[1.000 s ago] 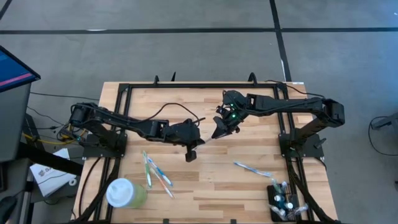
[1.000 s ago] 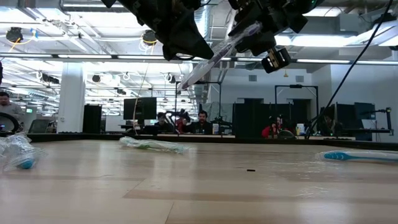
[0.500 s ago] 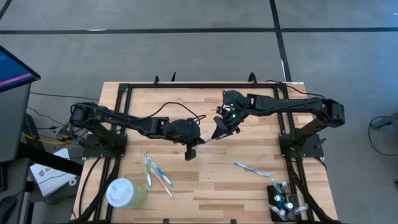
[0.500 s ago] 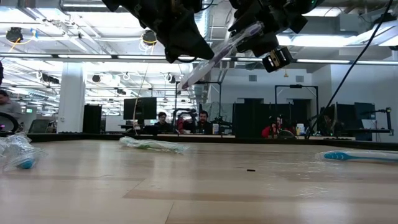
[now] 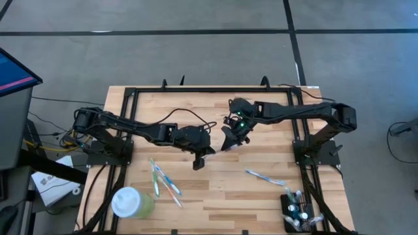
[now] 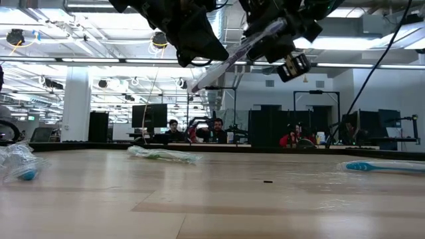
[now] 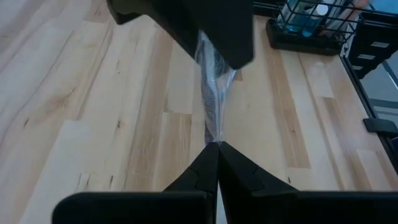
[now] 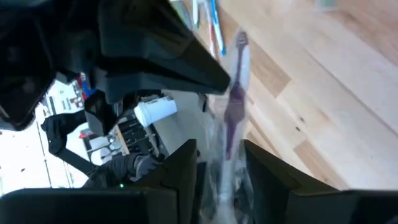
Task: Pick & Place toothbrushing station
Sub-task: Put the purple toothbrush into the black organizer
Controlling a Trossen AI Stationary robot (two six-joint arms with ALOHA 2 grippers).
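A purple toothbrush in a clear wrapper hangs high above the table's middle, slanting between my two grippers. My left gripper is shut on the wrapper. My right gripper is part open around the toothbrush's handle end. In the high view the two grippers meet at the table's centre. The toothbrushing station, a black wire holder with items in it, stands at the near right corner and shows in the left wrist view. My left gripper pinches the clear wrapper between its two fingertips, reaching level from the table's left. The wrapper runs on from there to the other gripper. My right gripper has the wrapped handle between its two fingers, which lie along the toothbrush. The brush head points away past the left gripper. The toothbrush is clear of the table.
A pale green cup with a white lid stands at the near left. Several loose toothbrushes lie next to it. One wrapped toothbrush lies toward the near right. The table's near middle is bare wood.
My right gripper has edged a little toward the left gripper and turned slightly. The wrapped toothbrush stays held by my left gripper, clear of the table, its slant a little flatter than before.
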